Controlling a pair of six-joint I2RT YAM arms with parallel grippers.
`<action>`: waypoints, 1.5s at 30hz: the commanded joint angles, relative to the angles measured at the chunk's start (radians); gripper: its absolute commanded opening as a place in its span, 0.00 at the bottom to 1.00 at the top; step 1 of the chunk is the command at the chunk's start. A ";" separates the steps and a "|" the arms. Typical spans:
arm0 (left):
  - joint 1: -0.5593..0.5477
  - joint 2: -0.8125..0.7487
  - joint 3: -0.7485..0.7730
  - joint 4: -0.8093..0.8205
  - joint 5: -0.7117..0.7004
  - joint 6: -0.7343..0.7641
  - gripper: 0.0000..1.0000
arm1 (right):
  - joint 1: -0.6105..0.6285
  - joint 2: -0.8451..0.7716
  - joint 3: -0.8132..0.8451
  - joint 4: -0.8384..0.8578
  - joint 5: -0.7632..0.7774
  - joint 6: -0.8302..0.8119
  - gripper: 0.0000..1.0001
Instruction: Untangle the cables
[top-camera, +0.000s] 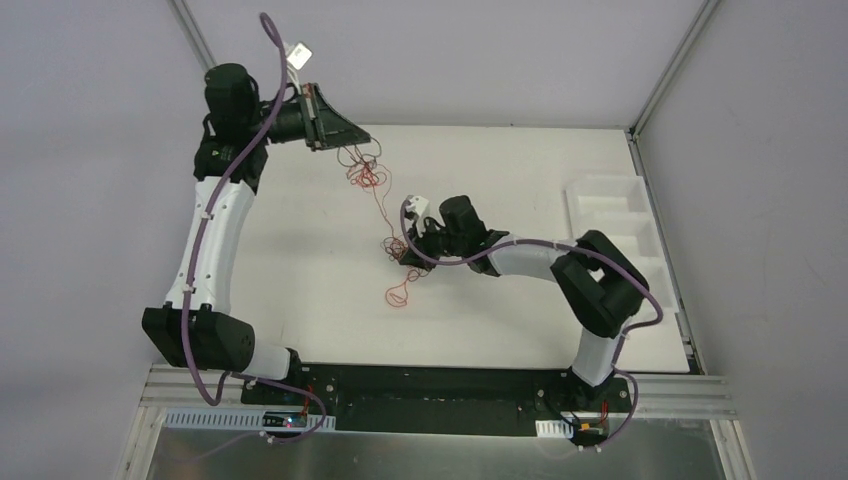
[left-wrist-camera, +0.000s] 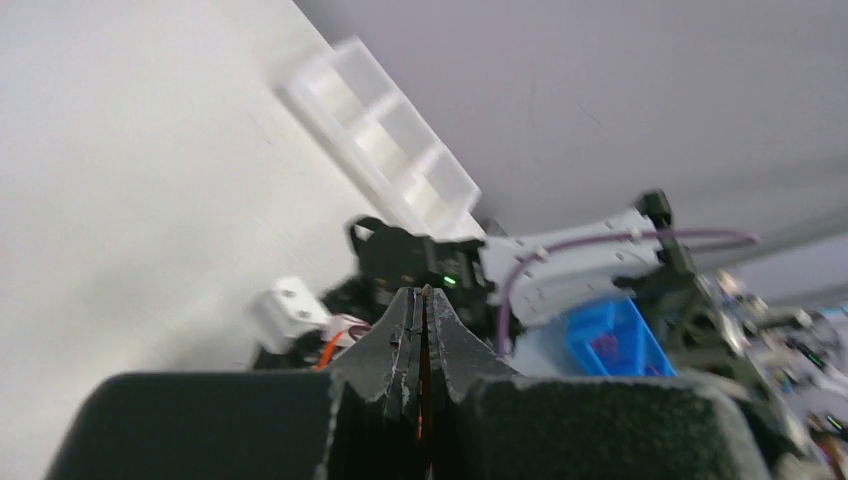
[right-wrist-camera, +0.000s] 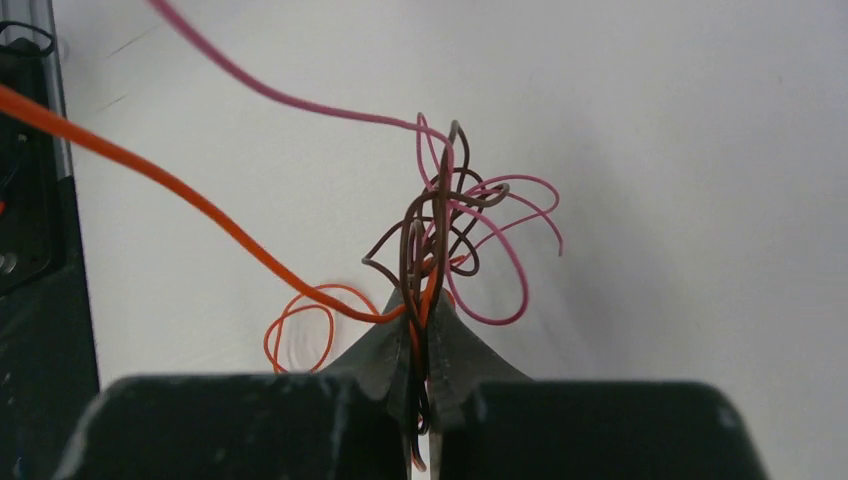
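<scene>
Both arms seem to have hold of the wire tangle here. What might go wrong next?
The right gripper is shut on several cables at once, brown, orange and pink, so pulling may cinch them tighter instead of freeing one strand. The left gripper pinches only a thin wire; it could slip out, or the orange strand running straight from the right jaws could be overstrained.

Bench (top-camera: 300, 310): white, matte, flat. Right edge, toward the far right corner: white tray (top-camera: 572, 210) with open compartments, lying flat along that edge. Near the middle: thin curly cables (top-camera: 399, 295), red and orange. One small loop lies flat on the surface, and a strand runs from there toward the far edge. The far clump hangs clear of the bench.
</scene>
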 joint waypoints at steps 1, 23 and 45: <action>0.133 0.008 0.171 -0.005 -0.116 0.092 0.00 | -0.043 -0.219 -0.083 -0.270 -0.048 -0.048 0.00; 0.260 0.101 0.553 -0.187 -0.837 0.481 0.00 | -0.309 -0.378 -0.109 -0.848 -0.012 -0.053 0.00; 0.421 0.291 0.963 -0.216 -1.319 0.516 0.00 | -0.463 -0.272 -0.059 -1.086 0.001 -0.153 0.00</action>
